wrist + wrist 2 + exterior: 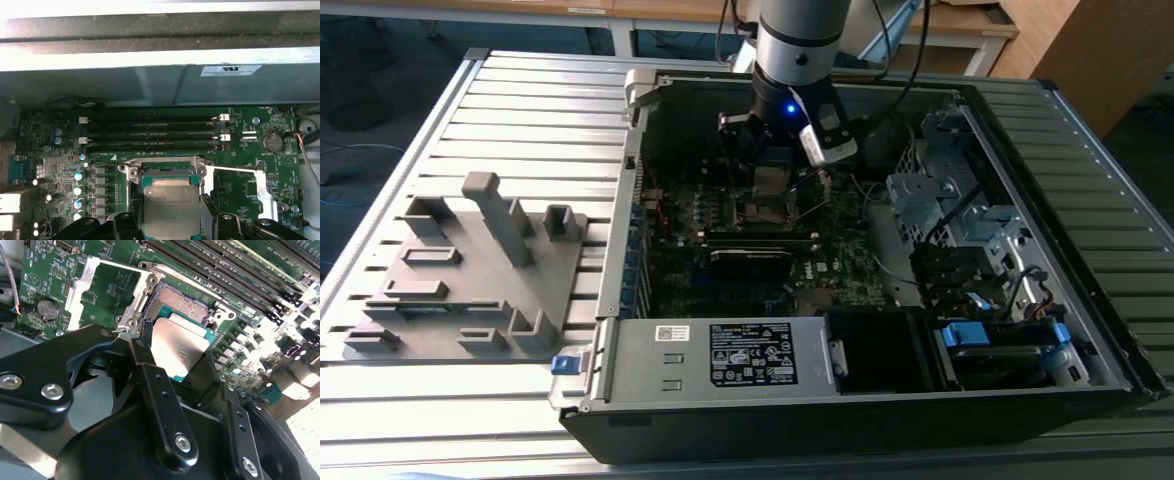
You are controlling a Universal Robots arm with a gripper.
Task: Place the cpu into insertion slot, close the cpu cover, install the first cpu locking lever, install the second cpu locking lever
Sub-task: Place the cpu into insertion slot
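My gripper (176, 359) is shut on the cpu (179, 351), a flat silver-grey square chip pinched at two opposite edges by the black fingers (142, 352). The chip hangs tilted just above the insertion slot (184, 306), a dark square socket with a metal rim, and partly overlaps it. In the first wrist view the cpu (170, 209) sits between the fingers right beside the insertion slot (167, 170). The cpu cover (82, 282) is swung fully open and stands tilted up next to the socket, also seen as cpu cover (263, 192). In the exterior view the gripper (774, 175) reaches down into the case.
The motherboard (720, 215) lies inside an open computer case (867, 395) on a slatted metal table (520, 110). Long black memory sticks (150, 135) run beside the socket. A drive cage and cables (947, 200) fill the exterior view's right. A grey fixture (467, 270) stands on the left.
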